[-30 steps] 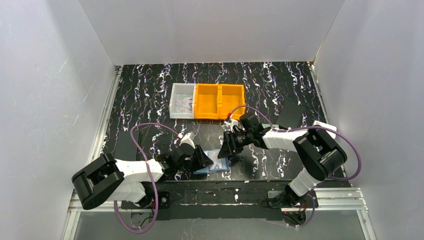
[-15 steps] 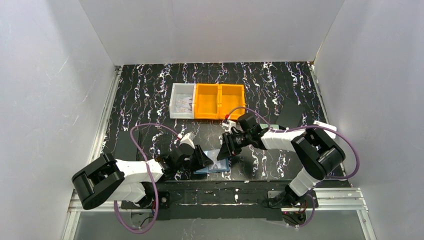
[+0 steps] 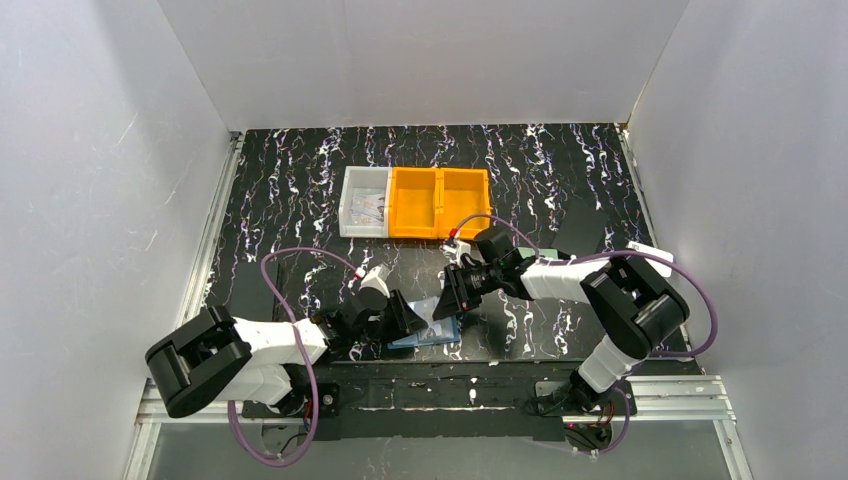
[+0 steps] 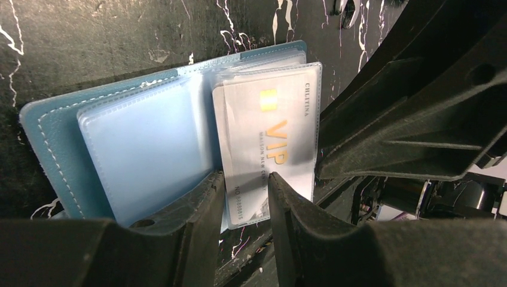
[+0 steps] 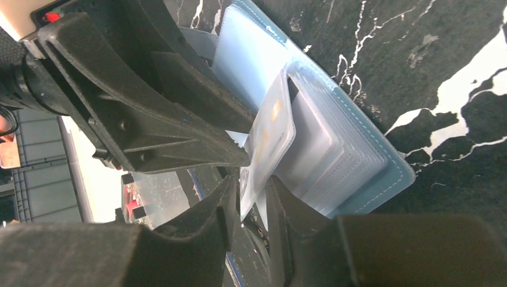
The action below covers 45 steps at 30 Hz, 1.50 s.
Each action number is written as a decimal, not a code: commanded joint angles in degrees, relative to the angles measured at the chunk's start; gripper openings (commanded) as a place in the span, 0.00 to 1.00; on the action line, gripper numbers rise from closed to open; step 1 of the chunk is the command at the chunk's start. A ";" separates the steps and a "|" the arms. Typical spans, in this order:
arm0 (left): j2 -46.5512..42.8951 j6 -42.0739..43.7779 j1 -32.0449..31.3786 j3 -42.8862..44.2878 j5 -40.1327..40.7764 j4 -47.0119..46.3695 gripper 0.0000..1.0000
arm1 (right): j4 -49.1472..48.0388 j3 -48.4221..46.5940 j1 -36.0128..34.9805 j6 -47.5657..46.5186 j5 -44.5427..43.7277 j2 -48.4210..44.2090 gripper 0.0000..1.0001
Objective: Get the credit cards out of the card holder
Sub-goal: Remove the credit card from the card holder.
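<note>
- We see the holder (image 3: 438, 330) lying open at the near edge of the counter (image 3: 560, 180), long side running left to right. A row of bins (image 3: 415, 205) sits well behind it.
- The left gripper (image 3: 410, 322) is at its left end and the right gripper (image 3: 448, 305) is over its far right. From above they hide most of it.
- The left wrist view gives us the card (image 4: 269, 137) face on. It has "VIP" print and lies over the right half, long axis parallel to the spine. The left fingers (image 4: 203, 221) are a narrow gap apart, in front of its near end.
- The right wrist view adds that the card tilts up off the sleeves, its end between the right fingers (image 5: 224, 221).
</note>
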<state>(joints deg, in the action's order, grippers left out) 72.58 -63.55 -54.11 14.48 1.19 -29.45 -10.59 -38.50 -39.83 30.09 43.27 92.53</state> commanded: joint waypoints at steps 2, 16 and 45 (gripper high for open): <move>-1.02 0.12 0.04 -1.91 0.13 0.80 0.32 | -2.45 -1.14 -0.16 0.61 -1.08 1.21 0.28; -4.59 -1.26 2.67 -4.56 -3.01 -5.88 0.52 | 3.16 -3.64 2.66 -8.21 -3.71 -2.77 0.14; 13.79 -6.41 6.80 -7.35 -5.38 -20.73 0.47 | 1.82 -3.03 7.34 -8.81 -5.62 -6.96 0.43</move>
<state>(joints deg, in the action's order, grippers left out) 83.77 -71.42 -47.77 8.10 -6.20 -56.62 -5.69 -41.74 -32.27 21.50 33.21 87.37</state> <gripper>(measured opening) 0.484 0.426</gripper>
